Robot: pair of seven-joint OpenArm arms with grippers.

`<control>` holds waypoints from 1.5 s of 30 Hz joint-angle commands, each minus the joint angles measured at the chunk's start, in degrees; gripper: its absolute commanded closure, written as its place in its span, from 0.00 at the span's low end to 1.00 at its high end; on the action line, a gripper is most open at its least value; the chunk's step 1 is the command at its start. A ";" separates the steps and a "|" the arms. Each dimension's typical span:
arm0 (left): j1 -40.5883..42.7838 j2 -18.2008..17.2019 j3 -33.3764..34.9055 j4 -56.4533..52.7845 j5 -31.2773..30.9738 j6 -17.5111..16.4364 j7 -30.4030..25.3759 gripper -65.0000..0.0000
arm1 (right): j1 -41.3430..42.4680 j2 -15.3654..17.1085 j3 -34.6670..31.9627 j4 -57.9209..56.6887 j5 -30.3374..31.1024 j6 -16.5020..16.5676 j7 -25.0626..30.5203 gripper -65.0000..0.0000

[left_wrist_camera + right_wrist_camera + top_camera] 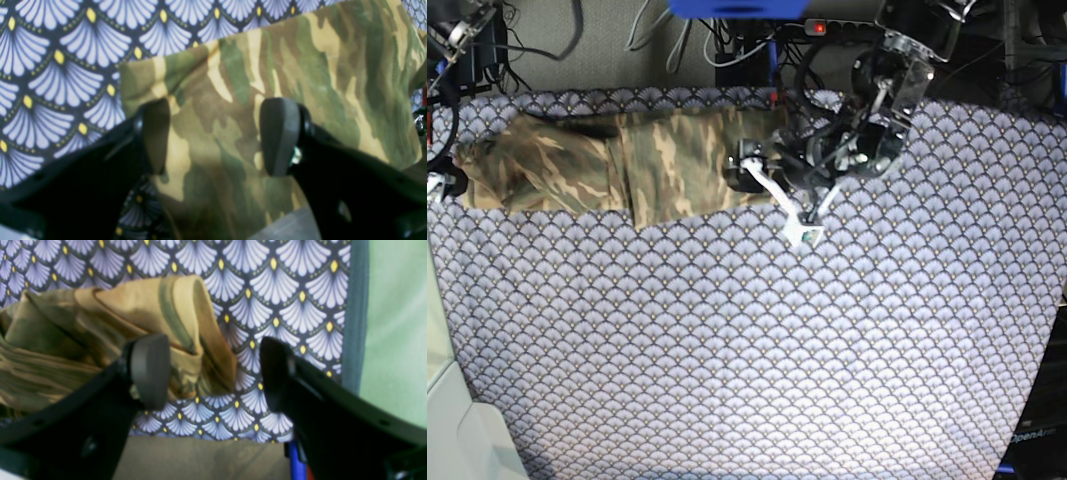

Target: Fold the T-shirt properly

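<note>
A fan-scale patterned cloth [757, 340] in purple-grey with yellow dots covers the surface nearly edge to edge in the base view. Across its 11 o'clock stretch lies the camouflage T-shirt [617, 165], folded into a long band that runs from the far 9 o'clock edge toward the centre top, flat on the cloth. At 1 o'clock, the left arm [877, 110] reaches down to the shirt's inner end. The left gripper [215, 136] hovers directly over the camouflage fabric, its two dark pads spread well apart with nothing pinched between them. At the band's opposite end, the right gripper [213, 373] is also spread wide and empty; a bunched tan fold of the shirt sits just beside its 9 o'clock pad, with bare patterned cloth showing between the fingers.
</note>
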 commanded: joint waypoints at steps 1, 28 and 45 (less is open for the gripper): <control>-0.68 0.20 -0.08 0.68 -0.60 -0.11 -0.14 0.35 | 0.72 1.70 0.31 0.91 0.68 0.21 0.43 0.33; -0.51 0.11 -0.08 1.12 -1.04 -0.11 0.30 0.35 | -1.21 -1.47 -2.85 0.47 0.68 0.21 2.36 0.33; -0.51 -0.06 0.01 1.21 -1.13 -0.11 0.38 0.35 | -1.30 -2.79 -2.94 0.47 0.77 0.21 -0.19 0.33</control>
